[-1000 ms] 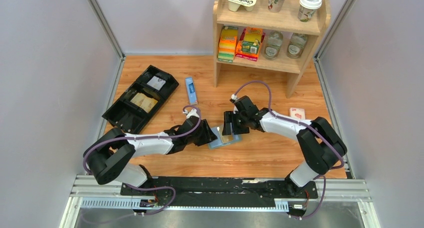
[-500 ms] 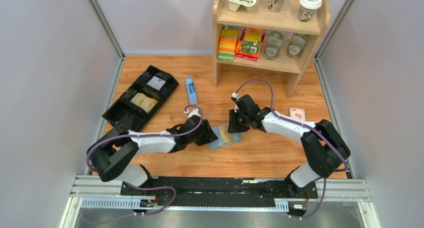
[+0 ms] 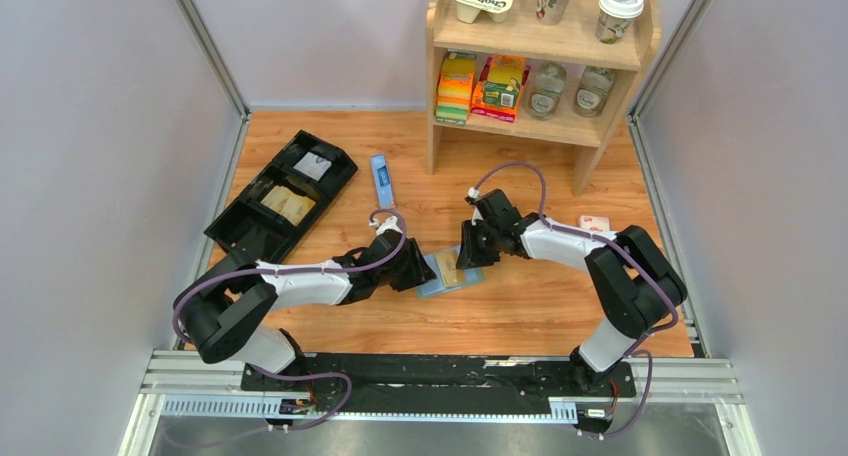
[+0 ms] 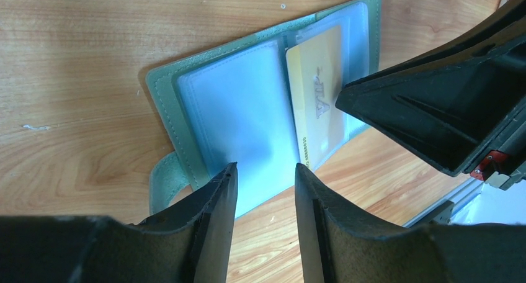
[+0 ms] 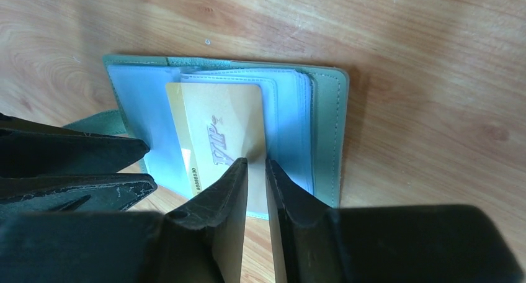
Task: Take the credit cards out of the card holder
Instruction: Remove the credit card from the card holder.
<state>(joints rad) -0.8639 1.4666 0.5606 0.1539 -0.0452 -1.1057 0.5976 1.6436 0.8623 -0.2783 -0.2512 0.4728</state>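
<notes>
The card holder [image 3: 432,286] lies open on the wooden table between my two grippers, sage green outside with pale blue pocket pages. A golden credit card [image 3: 451,268] lies on its right page, partly out of a pocket; it also shows in the left wrist view [image 4: 316,103] and the right wrist view [image 5: 214,118]. My left gripper [image 3: 418,269] is open and empty, with its fingertips [image 4: 226,184] at the near edge of the left page [image 4: 236,109]. My right gripper [image 3: 468,257] is almost shut, with only a thin slit. Its fingertips [image 5: 239,171] rest over the card's near edge, and nothing is between them.
A black compartmented tray [image 3: 283,196] sits at the back left, with a narrow blue box [image 3: 380,179] beside it. A wooden shelf unit [image 3: 540,61] with packets, bottles and cups stands at the back right. A small pink box [image 3: 594,223] lies behind the right arm.
My right gripper has closed most of the way over the golden card. The left arm has hardly moved.
</notes>
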